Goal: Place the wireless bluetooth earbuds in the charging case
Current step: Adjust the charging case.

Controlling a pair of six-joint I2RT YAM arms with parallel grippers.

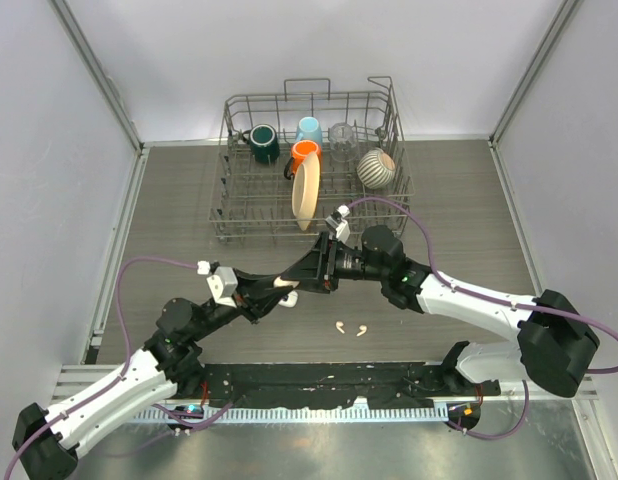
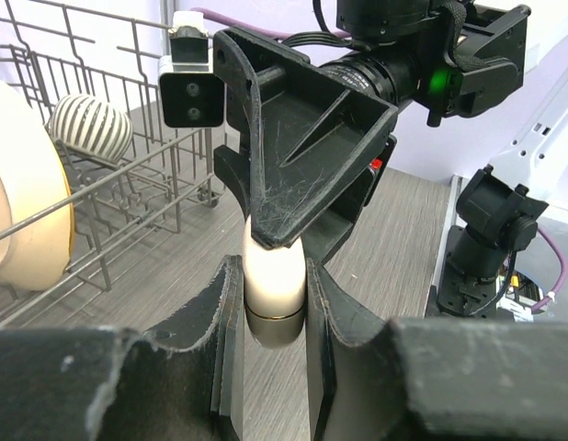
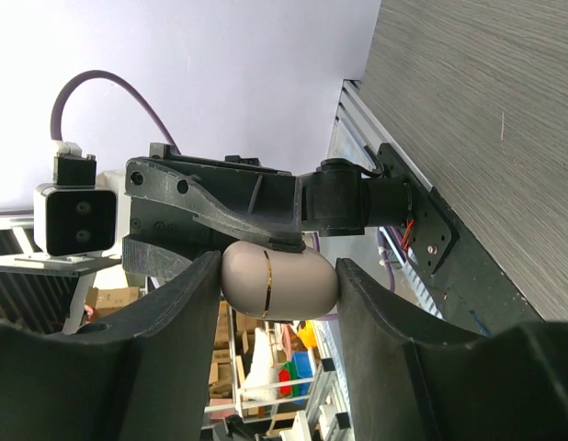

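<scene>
Both arms meet over the middle of the bench [image 1: 169,200], a bit left of centre and closer to the near edge than the far one.

The charging case [image 1: 287,284] is off the surface, held from both ends. It's a cream rounded shell with a thin gold seam, and the lid looks closed.

The left gripper [image 2: 271,276] is pinching it. In my left wrist view both fingers [image 2: 227,312] sit flush against the lower part of the case, one per side.

The right gripper [image 3: 277,271] is pinching the same case from the opposite direction. Its fingers [image 3: 187,303] flank the shell in the right wrist view, with the left gripper's black frame directly behind. The two grippers are nearly nose to nose.

The wireless bluetooth earbuds are not in the case. I see two small white buds lying on the bench, one [image 1: 339,325] just beside the other [image 1: 361,330], not touching. They're slightly right of the held case, toward the near edge and about mid-width. I can't tell their orientation at this size.

The dish rack [image 1: 259,97] sits at the far edge, centred, well apart from the grip point. It holds:
- a dark green mug [image 1: 261,143]
- a light blue mug [image 1: 309,128]
- an orange mug [image 1: 304,152]
- a clear glass [image 1: 342,135]
- a striped bowl [image 1: 376,168]
- a cream plate [image 1: 306,192], standing on edge
</scene>
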